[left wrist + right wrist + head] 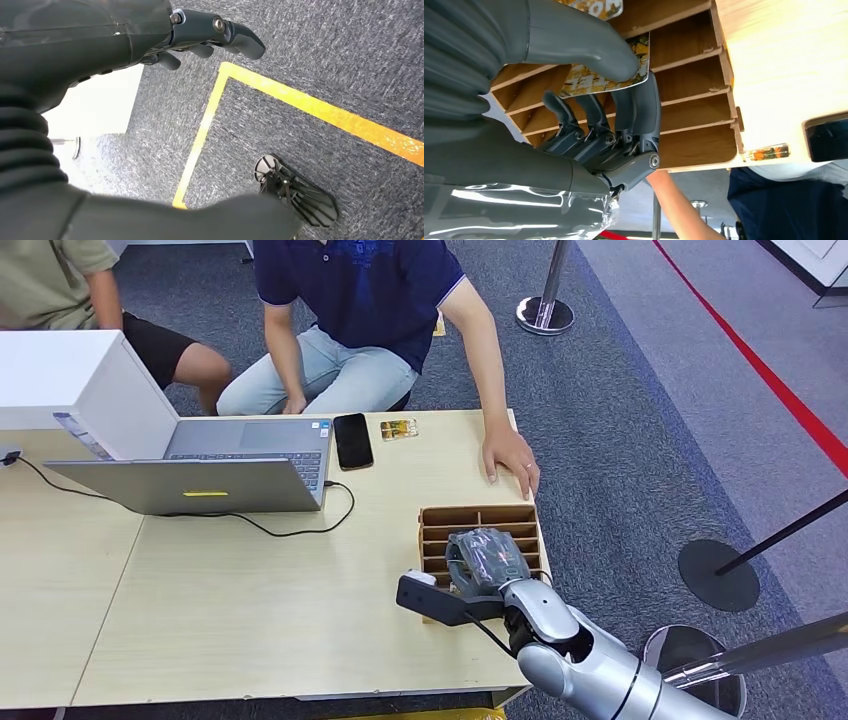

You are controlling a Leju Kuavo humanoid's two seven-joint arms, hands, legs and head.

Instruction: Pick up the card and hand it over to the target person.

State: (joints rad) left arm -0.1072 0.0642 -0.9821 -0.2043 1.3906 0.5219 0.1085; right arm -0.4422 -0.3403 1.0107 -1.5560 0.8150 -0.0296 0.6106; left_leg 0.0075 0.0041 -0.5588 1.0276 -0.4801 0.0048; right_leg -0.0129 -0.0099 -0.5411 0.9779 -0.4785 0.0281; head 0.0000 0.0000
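Note:
A card [596,77] with a yellow and white print stands in a slot of the brown cardboard divider box [689,115]. My right hand [599,130] pinches it, thumb on the printed face and dark fingers behind it. From the head view my right hand [487,558] hangs over the box [478,517] at the table's right edge and hides the card. A person in a navy shirt [370,290] sits behind the table, one hand [510,455] resting flat just beyond the box. My left hand [210,30] hangs over the carpet, fingers apart, holding nothing.
A second card [398,429] lies near a black phone [352,440] at the far edge. An open laptop [215,465] with a cable and a white box [70,380] stand at the left. Another person [60,280] sits at the far left. Stanchion bases [718,575] stand right of the table.

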